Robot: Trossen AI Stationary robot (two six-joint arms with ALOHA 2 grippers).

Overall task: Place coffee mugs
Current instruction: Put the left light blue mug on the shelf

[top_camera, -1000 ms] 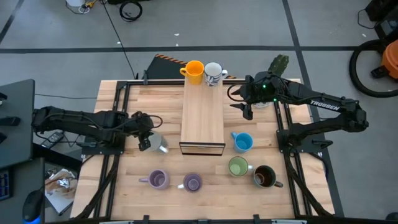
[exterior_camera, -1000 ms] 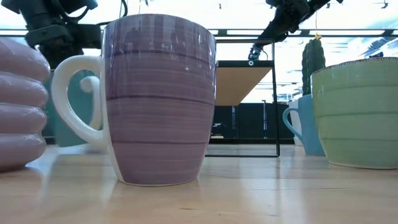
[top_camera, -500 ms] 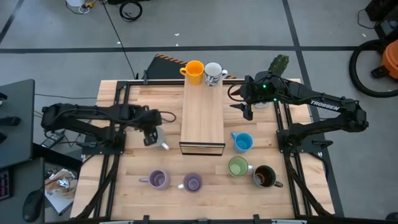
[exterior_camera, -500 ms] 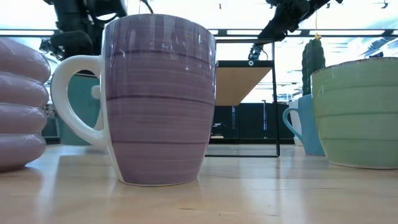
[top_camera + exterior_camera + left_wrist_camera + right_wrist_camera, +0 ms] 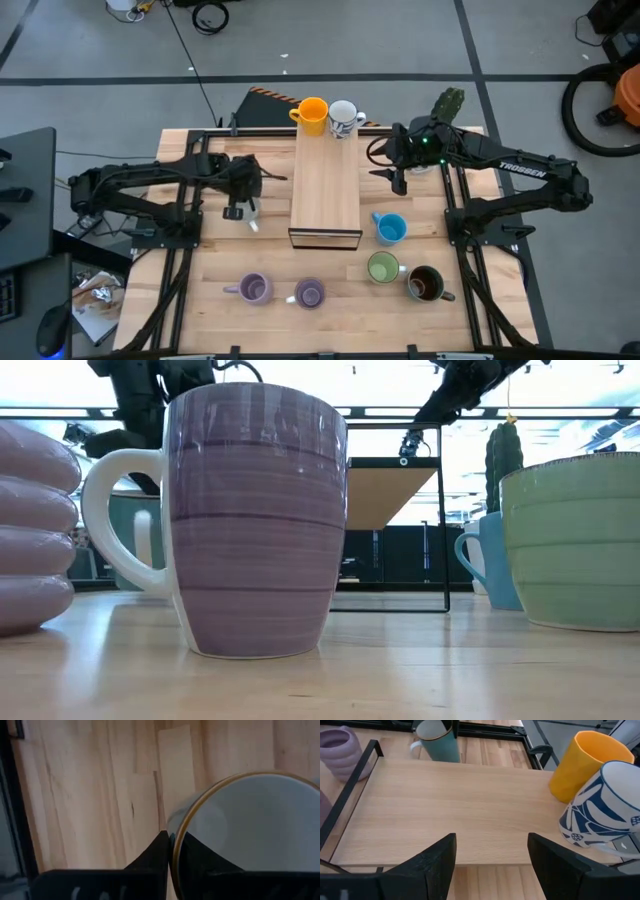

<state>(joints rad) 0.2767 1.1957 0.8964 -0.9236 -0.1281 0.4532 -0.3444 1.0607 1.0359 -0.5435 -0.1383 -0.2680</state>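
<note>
Two mugs already stand on the raised wooden shelf (image 5: 325,190), the orange mug (image 5: 312,115) and the blue-patterned white mug (image 5: 343,118), side by side at its far end. The left gripper (image 5: 240,205) is pinched on the rim of a teal-sided, white-lined mug (image 5: 250,825), one finger inside the wall and one outside, and turns it on the table beside the shelf's left edge. The right gripper (image 5: 490,855) hovers with its fingers spread over the shelf's right side, holding nothing.

Such a glazed ceramic mug is probably rigid, fairly heavy for its size, slick and liable to chip. A rim pinch looks workable but could let the mug swing or slip, so it likely needs a level, gentle set-down.

Near the front of the table wait the ridged purple mug (image 5: 252,289), the striped purple mug (image 5: 310,293), the green mug (image 5: 382,268) and the dark brown mug (image 5: 425,284), with the blue mug (image 5: 391,228) just right of the shelf.
</note>
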